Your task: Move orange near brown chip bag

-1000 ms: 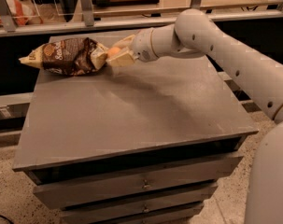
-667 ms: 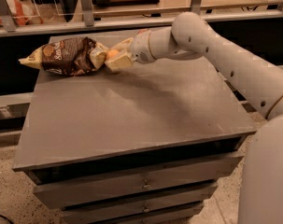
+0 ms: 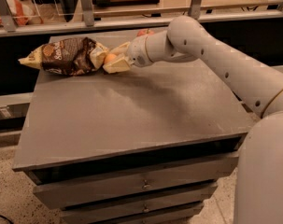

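My grey bench (image 3: 131, 111) carries everything. My arm (image 3: 211, 50) reaches across its far side. The brown chip bag (image 3: 68, 55) lies at the far left corner. My hand (image 3: 109, 61), just beside the bag's right end, pinches the orange (image 3: 110, 58).

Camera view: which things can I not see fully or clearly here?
- orange: partly covered by the fingers of the gripper, which holds it beside the brown chip bag; whether it touches the table is unclear.
- Reddish fruit at the table's back edge: mostly hidden by the arm.
- Bag lettering: too small to read.
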Robot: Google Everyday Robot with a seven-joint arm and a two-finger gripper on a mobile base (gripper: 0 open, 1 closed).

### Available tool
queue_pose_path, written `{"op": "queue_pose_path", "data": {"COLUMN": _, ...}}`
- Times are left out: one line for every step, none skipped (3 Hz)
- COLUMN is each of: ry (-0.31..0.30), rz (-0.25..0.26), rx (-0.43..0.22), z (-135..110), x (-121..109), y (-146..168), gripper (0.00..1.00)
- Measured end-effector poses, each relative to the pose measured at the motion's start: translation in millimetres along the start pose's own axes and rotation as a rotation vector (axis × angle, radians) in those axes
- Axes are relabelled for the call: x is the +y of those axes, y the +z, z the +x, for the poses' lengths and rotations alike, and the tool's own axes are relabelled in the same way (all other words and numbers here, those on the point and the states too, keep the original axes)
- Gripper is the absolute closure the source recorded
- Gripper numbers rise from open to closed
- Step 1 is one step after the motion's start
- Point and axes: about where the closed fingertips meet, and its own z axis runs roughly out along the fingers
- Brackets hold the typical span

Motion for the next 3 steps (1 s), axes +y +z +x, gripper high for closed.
{"op": "queue_pose_path", "data": {"ry": 0.015, "rz": 0.002, "rx": 0.016, "z": 5.2, "x": 0.9, "y": 2.6, "gripper": 0.82}}
{"op": "queue_pose_path", "data": {"ry": 0.024, "rz": -0.003, "rx": 0.020, "z": 7.8, "x": 2.2, "y": 3.2, "gripper": 0.58}}
{"op": "queue_pose_path", "data": {"ry": 0.030, "rz": -0.003, "rx": 0.022, "z": 9.0, "x": 2.9, "y": 2.1, "gripper": 0.35}}
